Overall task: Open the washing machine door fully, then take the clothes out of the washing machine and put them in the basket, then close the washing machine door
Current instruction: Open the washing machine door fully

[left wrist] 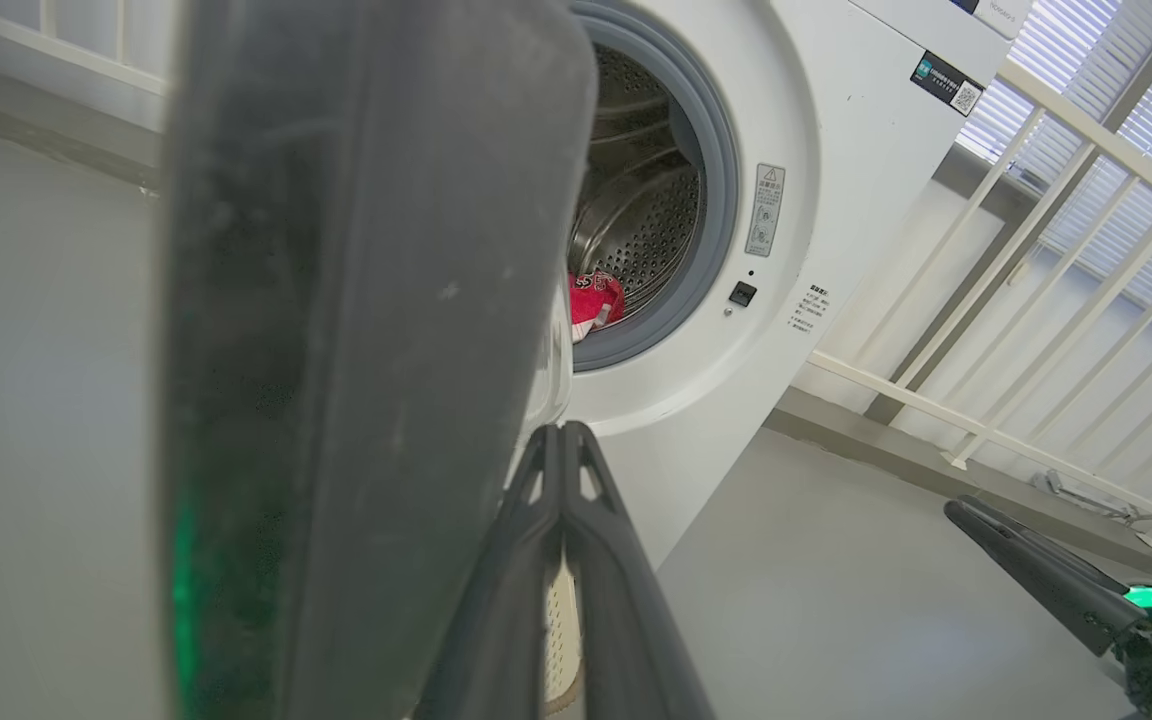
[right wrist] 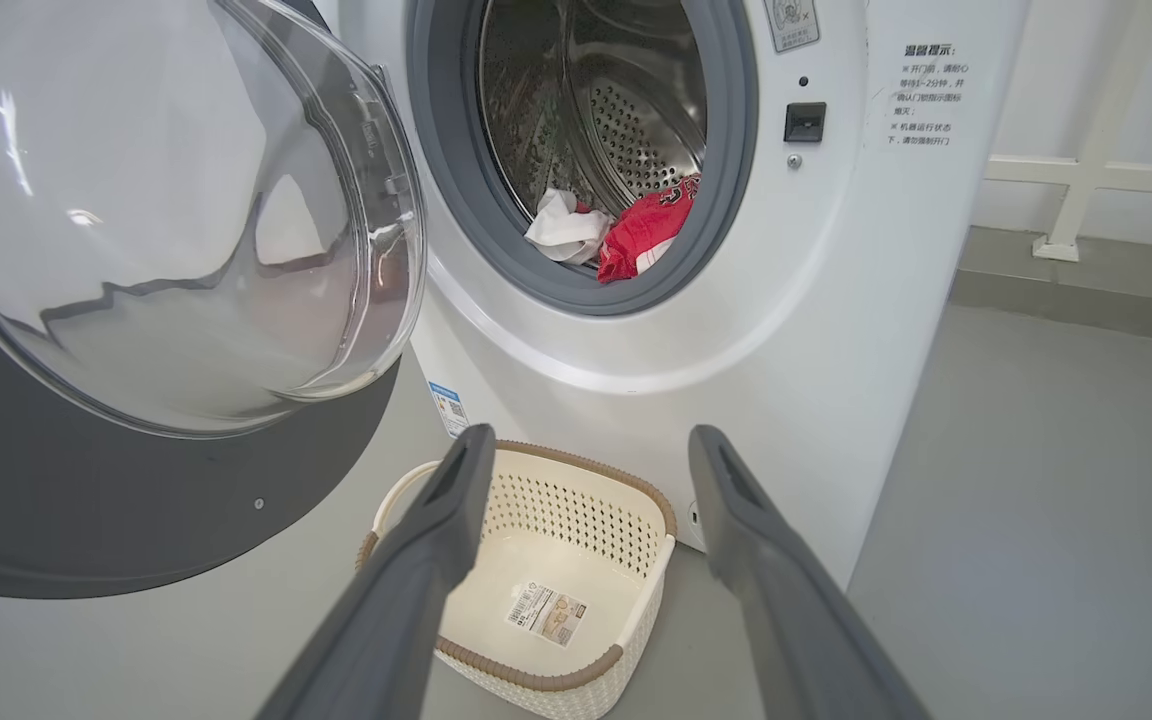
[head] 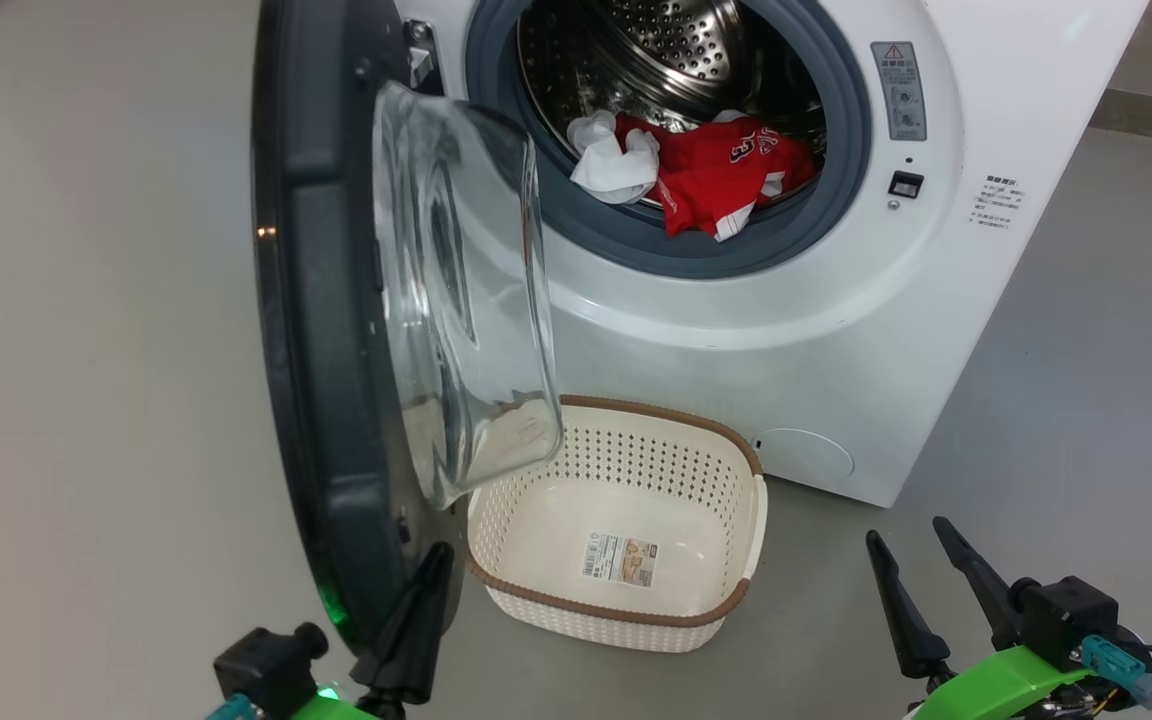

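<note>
— What is shown from the head?
— The washing machine door (head: pixel 326 300) is swung out at the left. A red garment (head: pixel 726 175) and a white cloth (head: pixel 611 160) are seen at the drum's mouth of the washing machine (head: pixel 836 330). The cream basket (head: pixel 626 610) is set on the floor before it.
— From the left wrist?
— The left gripper (left wrist: pixel 564 430) is pressed shut just beside the door's lower rim; contact cannot be told.
— From the right wrist?
— The right gripper (right wrist: pixel 591 440) is held wide apart, short of the basket.

The washing machine (right wrist: pixel 836 300) bears "温馨提示" and a warning-triangle label (head: pixel 898 90).
</note>
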You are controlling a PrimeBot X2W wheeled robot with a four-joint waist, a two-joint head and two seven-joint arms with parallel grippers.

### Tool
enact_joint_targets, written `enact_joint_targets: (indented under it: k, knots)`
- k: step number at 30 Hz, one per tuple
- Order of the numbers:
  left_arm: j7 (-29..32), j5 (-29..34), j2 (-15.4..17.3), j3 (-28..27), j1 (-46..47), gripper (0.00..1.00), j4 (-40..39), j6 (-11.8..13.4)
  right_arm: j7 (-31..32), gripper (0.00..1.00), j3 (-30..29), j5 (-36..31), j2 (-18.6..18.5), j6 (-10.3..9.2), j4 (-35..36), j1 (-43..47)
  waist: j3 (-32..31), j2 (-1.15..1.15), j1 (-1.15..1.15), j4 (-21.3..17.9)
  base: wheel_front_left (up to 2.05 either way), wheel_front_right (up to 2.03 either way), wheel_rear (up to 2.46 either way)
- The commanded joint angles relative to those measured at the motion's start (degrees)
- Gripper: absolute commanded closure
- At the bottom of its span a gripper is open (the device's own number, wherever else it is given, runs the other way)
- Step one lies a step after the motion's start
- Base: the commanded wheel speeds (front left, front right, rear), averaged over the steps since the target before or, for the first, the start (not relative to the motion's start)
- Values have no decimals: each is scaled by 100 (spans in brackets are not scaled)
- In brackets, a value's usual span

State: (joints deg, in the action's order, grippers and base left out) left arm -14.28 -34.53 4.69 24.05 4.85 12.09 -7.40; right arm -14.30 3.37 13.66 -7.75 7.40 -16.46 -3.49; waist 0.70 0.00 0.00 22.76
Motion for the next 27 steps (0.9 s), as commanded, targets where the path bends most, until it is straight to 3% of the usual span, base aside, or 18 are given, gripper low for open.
enact_joint_targets:
  k: [1,15,27]
  knots:
    - [-70,18,72,-327,239,100,-122,-9,-70,0,136,-82,-36,9,165,-182,3,0,0,6,0,0,0]
    - [-72,269,127,-1422,7,100,-275,3,-70,0,115,-160,-8,9,339,-232,68,0,0,97,0,0,0]
    - [-72,496,417,-2172,212,100,-73,-2,-70,0,127,-172,-17,9,349,-262,146,0,0,80,0,0,0]
